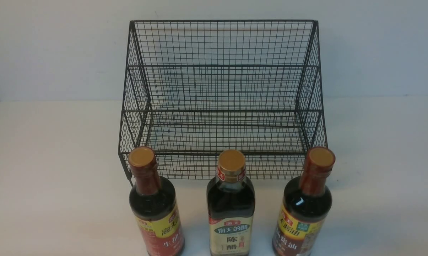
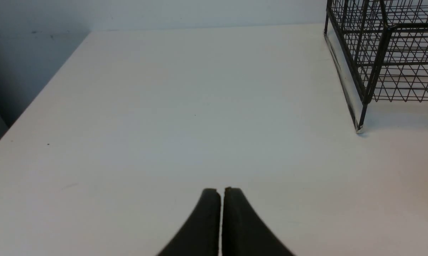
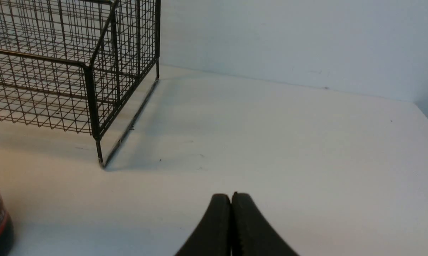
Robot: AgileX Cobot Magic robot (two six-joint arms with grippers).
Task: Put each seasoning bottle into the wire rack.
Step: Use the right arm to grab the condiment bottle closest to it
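In the left wrist view, the left claw (image 2: 222, 192) is seen with its two dark fingers brought together, only a thin line being left between them. The fingers are extended forward over the pale counter (image 1: 57, 170), and nothing is gripped by them. The black wire rack (image 1: 222, 111) is shown well apart from these fingertips, with one slanted side and a front foot in sight.

In the right wrist view, the right claw (image 3: 231, 197) is likewise seen closed, its dark fingers pressed together with nothing held. It too is pointed out over the counter, clear of the rack. Part of a dark bottle is caught at the edge of that view, apart from the fingers.

Neither claw can be made out in the front view, and the arms themselves are not shown, so the bend of their joints cannot be told.

The rack is stood on the counter, in front of a pale wall (image 1: 57, 49). Three bottles are placed upright in a spaced row on the near side of the rack, outside it: a red-necked bottle with a yellow-and-red label (image 1: 152, 206) on the left, the cream-and-green-labelled bottle (image 1: 231, 206) in the middle, and a second red-necked bottle (image 1: 304, 206) on the right.
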